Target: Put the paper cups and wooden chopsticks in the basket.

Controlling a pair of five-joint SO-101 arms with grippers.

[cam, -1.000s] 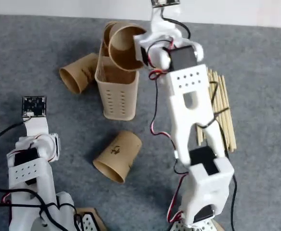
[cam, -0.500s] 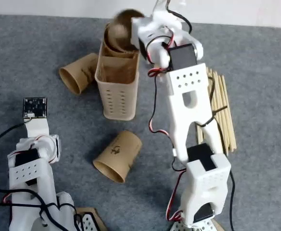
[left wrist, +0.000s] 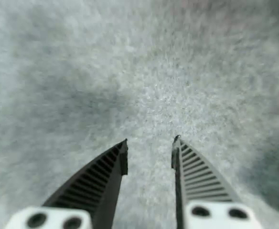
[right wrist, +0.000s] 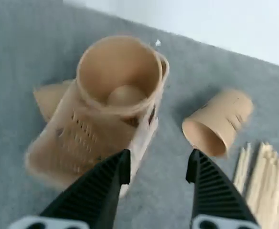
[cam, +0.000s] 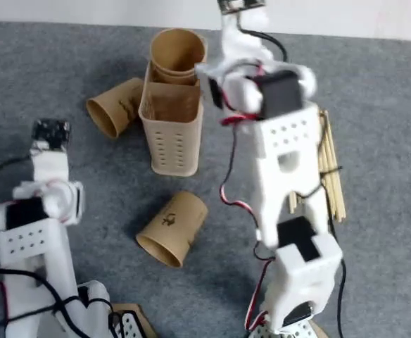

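Stacked paper cups [cam: 178, 51] [right wrist: 118, 72] stand mouth up at the far end of the tan basket [cam: 170, 144] [right wrist: 77, 143]. My right gripper [right wrist: 158, 164] is open and holds nothing, hovering just above and beside that stack. One paper cup [cam: 115, 106] [right wrist: 48, 98] lies on its side left of the basket. Another cup [cam: 172, 229] [right wrist: 218, 122] lies in front of it. The wooden chopsticks [cam: 330, 169] [right wrist: 264, 177] lie in a bundle on the right, partly under the right arm [cam: 284, 134]. My left gripper [left wrist: 150, 141] is open over bare grey carpet.
The grey carpet [cam: 86, 190] covers the table, and a white wall edge [cam: 346, 17] runs along the far side. The left arm [cam: 33, 225] stands at the near left, well apart from the basket. A brown object [cam: 131, 317] lies by its base.
The right gripper held a tilted cup over the basket; that cup now stands in the stack and the gripper has let go. The left arm has shifted slightly.
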